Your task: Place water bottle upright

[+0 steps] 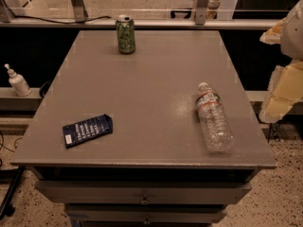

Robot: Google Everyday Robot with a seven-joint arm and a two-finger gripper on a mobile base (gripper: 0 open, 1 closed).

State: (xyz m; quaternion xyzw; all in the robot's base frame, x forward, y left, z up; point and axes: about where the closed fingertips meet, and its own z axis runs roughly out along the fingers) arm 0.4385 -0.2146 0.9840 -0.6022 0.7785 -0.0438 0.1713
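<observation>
The water bottle point(214, 119) lies on its side near the right front of the grey table point(142, 93). It is clear ribbed plastic with a white cap pointing away from me and a red-and-white label band near the neck. My gripper point(283, 86) shows as pale yellow and white parts at the right edge of the view, beyond the table's right side. It is to the right of the bottle and apart from it, holding nothing that I can see.
A green drink can point(126, 34) stands upright at the table's far edge. A dark blue packet point(87, 130) lies flat at the front left. A small white pump bottle point(18, 82) stands on a ledge to the left. Drawers point(142, 200) sit below the tabletop.
</observation>
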